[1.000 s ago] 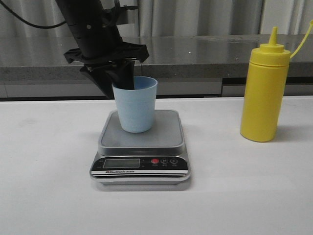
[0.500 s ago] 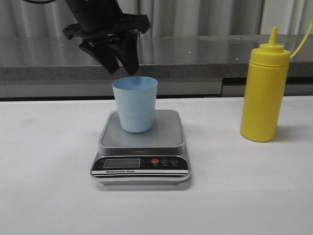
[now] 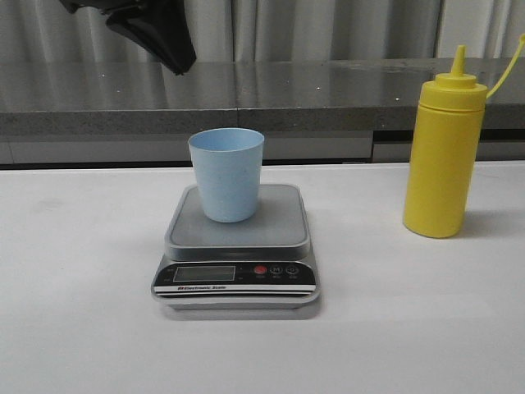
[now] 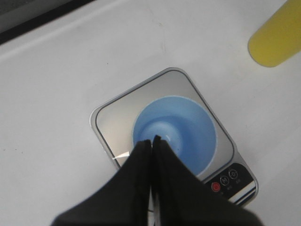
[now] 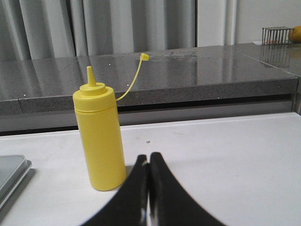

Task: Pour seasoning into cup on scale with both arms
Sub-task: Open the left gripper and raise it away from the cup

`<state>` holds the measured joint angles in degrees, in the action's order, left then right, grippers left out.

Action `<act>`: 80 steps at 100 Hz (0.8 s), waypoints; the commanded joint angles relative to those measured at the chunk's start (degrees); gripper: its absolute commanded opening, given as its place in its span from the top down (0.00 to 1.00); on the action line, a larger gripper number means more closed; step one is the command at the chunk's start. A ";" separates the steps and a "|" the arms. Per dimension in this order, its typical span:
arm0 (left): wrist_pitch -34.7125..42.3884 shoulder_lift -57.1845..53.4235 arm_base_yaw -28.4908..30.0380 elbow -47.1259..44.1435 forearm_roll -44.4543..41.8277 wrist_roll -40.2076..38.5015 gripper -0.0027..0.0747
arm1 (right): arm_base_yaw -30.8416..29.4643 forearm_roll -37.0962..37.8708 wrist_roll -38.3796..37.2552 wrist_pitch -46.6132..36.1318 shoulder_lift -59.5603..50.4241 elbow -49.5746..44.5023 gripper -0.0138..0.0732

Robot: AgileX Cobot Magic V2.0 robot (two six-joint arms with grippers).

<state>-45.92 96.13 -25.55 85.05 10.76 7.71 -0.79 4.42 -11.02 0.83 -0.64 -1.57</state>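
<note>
seasoning (image 3: 443,156): upright on the bench, right of the scale (image 3: 236,250); looks light and squeezy, so grab mid-body, gently
cup (image 3: 227,174): sits on the scale platform, probably tips easily
left gripper (image 4: 153,140): pinched together, empty, above cup
right gripper (image 5: 149,156): fingers together, empty, just near of the seasoning

Matt pale-blue plastic cup (image 3: 226,174), brushed steel scale (image 3: 238,238) platform, smooth yellow plastic seasoning (image 3: 443,156) bottle.

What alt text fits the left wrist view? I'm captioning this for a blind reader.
Seen from above, a blue cup stands on a silver kitchen scale on a white table. The left gripper, its black fingers shut together, is above the cup; part of a yellow bottle shows nearby.
</note>
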 commanded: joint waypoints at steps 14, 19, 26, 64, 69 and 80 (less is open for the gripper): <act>7.78 -11.24 -0.26 -7.03 1.38 -0.53 0.99 | 0.13 0.77 0.08 -4.14 -1.22 1.02 0.92; 8.60 -13.19 -0.26 -9.10 1.47 -0.53 0.99 | 0.13 0.77 0.08 -4.14 -1.22 1.02 0.92; 10.05 -15.88 -0.26 -12.11 1.80 -0.53 0.99 | 0.13 0.77 0.08 -4.14 -1.22 1.02 0.92; 14.26 -29.25 0.37 -27.42 2.40 -1.26 0.99 | 0.13 0.77 0.08 -4.14 -1.22 1.02 0.92; 14.39 -30.57 0.37 -28.97 2.40 -1.26 0.99 | 0.13 0.77 0.08 -4.14 -1.22 1.02 0.92; 14.63 -33.37 0.37 -32.11 2.40 -1.26 0.99 | 0.13 0.77 0.08 -4.14 -1.22 1.02 0.92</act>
<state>-35.30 65.78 -25.44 53.28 12.02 7.25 -0.79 4.42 -11.02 0.83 -0.64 -1.57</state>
